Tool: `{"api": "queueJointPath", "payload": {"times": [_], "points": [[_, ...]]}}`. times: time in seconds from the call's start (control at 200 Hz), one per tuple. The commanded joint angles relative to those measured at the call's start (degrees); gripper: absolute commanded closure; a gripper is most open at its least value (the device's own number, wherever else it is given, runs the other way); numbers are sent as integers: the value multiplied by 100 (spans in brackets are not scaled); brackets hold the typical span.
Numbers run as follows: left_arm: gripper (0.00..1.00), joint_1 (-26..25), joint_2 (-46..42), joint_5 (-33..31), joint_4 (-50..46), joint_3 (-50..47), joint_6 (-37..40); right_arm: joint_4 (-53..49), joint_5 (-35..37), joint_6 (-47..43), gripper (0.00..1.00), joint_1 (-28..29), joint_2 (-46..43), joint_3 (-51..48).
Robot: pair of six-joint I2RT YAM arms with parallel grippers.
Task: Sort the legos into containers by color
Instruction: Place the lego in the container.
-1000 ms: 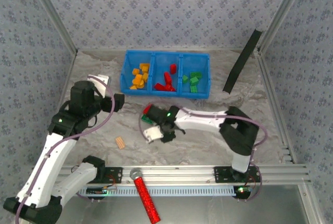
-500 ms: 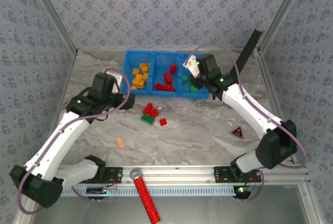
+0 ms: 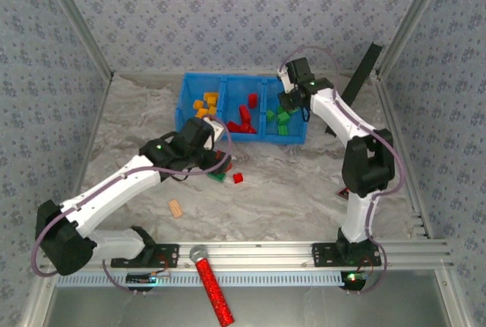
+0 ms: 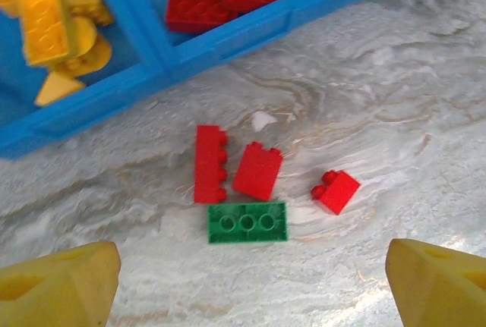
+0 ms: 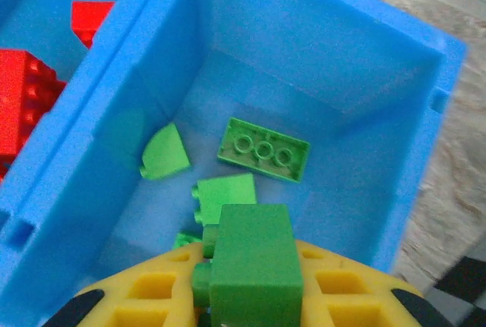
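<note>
The blue tray (image 3: pixel 298 134) stands at the back with yellow, red and green legos in its left, middle and right compartments. My right gripper (image 3: pixel 290 107) hovers over the green compartment (image 5: pixel 357 77), shut on a dark green brick (image 5: pixel 250 266); several lighter green bricks (image 5: pixel 264 149) lie below it. My left gripper (image 3: pixel 219 161) is open above loose legos on the table: a green brick (image 4: pixel 247 222), two red bricks (image 4: pixel 210 164) side by side, and a small red brick (image 4: pixel 336 191). Its yellow fingers (image 4: pixel 68 281) stand wide apart, touching nothing.
A tan ridged block (image 3: pixel 176 207) lies on the table left of centre. A red glittery stick (image 3: pixel 213 285) rests across the front rail. A black strip (image 3: pixel 354 88) leans at the back right. Patterned walls close in the table.
The left arm has swung right and now hangs over the loose bricks. The right gripper has carried the green brick further back over the green compartment.
</note>
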Motion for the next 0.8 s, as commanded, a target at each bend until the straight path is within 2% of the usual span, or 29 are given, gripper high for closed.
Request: {"api": "queueJointPath", "payload": {"times": [0.0, 0.21, 0.33, 0.8], "points": [[13, -105, 292, 252, 549, -17, 651, -443, -417, 298, 76, -59, 402, 488], [19, -685, 1201, 232, 692, 57, 1491, -493, -688, 425, 75, -120, 856, 721], [21, -813, 1628, 293, 742, 142, 1743, -424, -807, 421, 72, -127, 929, 682], [24, -833, 2619, 366, 803, 468, 1760, -389, -990, 287, 57, -221, 1048, 540]]}}
